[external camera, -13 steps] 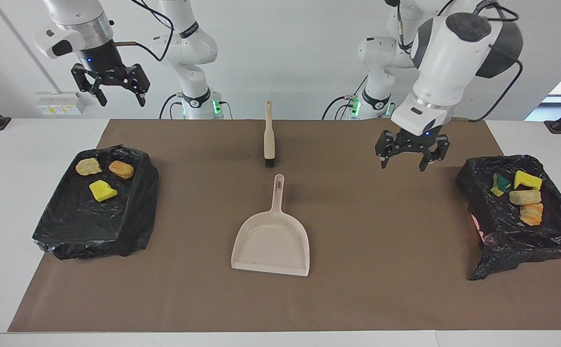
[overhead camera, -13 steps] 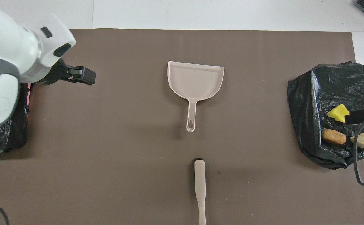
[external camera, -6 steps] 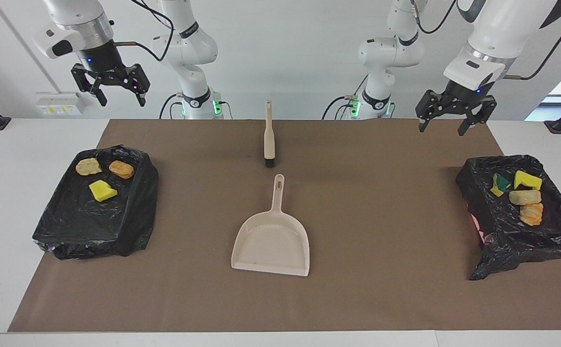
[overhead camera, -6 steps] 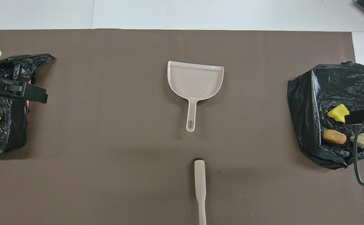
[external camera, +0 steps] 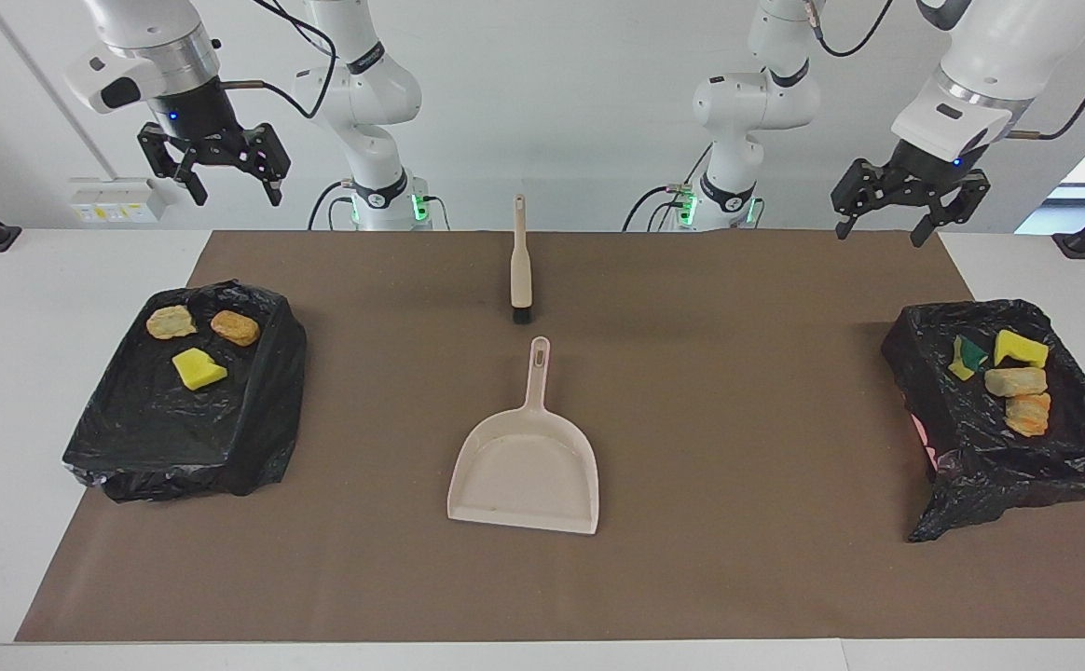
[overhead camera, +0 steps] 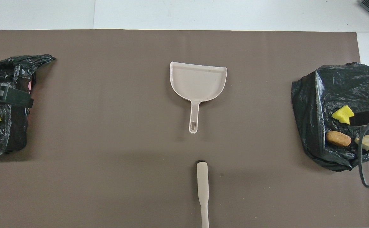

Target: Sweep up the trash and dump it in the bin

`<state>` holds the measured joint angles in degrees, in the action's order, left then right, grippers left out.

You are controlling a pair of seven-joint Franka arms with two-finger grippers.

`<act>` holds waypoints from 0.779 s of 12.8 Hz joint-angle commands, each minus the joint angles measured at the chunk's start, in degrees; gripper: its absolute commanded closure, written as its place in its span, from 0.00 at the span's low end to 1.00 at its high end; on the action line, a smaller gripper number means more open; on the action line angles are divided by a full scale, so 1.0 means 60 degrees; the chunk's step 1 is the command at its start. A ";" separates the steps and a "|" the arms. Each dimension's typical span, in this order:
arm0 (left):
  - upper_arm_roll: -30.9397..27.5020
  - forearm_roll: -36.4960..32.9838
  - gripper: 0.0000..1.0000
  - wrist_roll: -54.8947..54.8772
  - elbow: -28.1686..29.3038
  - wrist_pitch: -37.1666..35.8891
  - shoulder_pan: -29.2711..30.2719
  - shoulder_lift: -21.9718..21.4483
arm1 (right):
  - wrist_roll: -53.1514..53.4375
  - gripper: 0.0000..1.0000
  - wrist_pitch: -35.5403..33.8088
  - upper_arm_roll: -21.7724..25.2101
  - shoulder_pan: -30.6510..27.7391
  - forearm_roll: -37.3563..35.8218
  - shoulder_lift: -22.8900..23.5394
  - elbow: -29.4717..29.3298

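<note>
Currently no legible writing. Trash (external camera: 1004, 377) in both bag-lined bins (external camera: 184, 391), flanking dustpan (external camera: 526, 466); left end effector (external camera: 911, 191) and right end effector (external camera: 213, 158) wide, empty, raised above.

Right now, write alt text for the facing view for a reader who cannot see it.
A beige dustpan and brush lie mid-table on a brown mat, the brush nearer the robots. Black-bagged bins sit at each end, three trash bits in one, four in the other. The left tool and right tool hang open, holding nothing.
</note>
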<state>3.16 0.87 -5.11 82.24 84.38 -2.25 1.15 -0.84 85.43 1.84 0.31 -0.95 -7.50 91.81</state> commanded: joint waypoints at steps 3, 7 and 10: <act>-0.0349 0.0134 0.00 -0.0277 0.0706 -0.0132 -0.0194 -0.0601 | 0.0008 0.00 0.0073 -0.0058 -0.0110 0.0041 -0.0097 0.0094; -0.1432 0.0134 0.00 -0.0262 0.0854 -0.0191 -0.1204 -0.0749 | 0.0008 0.00 0.0073 -0.0058 -0.0110 0.0041 -0.0097 0.0094; -0.1449 0.0120 0.00 -0.0276 0.0883 -0.0191 -0.1119 -0.0734 | 0.0008 0.00 0.0073 -0.0058 -0.0110 0.0041 -0.0097 0.0094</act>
<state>-4.30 0.87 -6.16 85.23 83.32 -8.01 -1.46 -0.84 85.43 1.84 0.31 -0.95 -7.50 91.81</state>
